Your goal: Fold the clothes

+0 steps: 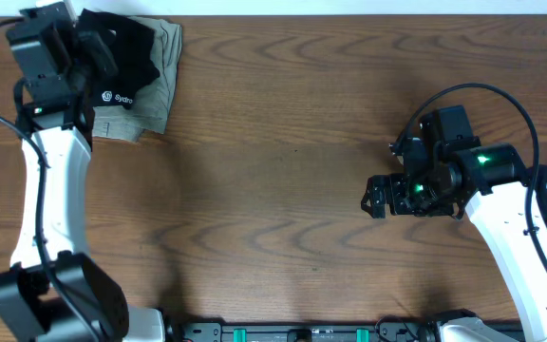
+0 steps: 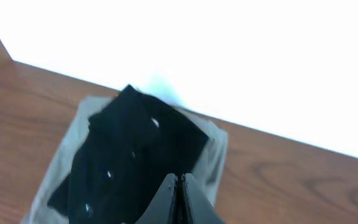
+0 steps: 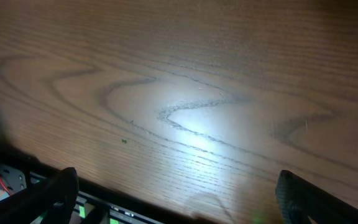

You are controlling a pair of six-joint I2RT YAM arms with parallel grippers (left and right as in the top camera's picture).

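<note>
Our left gripper (image 2: pixel 179 190) sits at the far-left corner of the table (image 1: pixel 273 142). Its two fingers are pressed flat together, with the tips in line with the black garment (image 2: pixel 135 149) in our view. No fold of cloth is caught between them, but we cannot tell whether they rest against it. The garment lies bunched, not spread, on top of a folded khaki garment (image 1: pixel 155 109). It is straight ahead of the closed fingers and runs away from them toward the table's far edge, and a small white logo (image 1: pixel 117 97) shows on its near part. So we judge that the coming move is a reach down to the garments in that corner, where the fingers will open. Whether the black cloth comes free or drags the khaki one with it depends on what the fingers then take hold of. Further right the table is bare wood. Well apart on the right side, our right gripper (image 1: pixel 373 198) hovers with its fingers spread wide and nothing between them, pointing left toward the middle. The left arm is plainly the nearer one.
</note>
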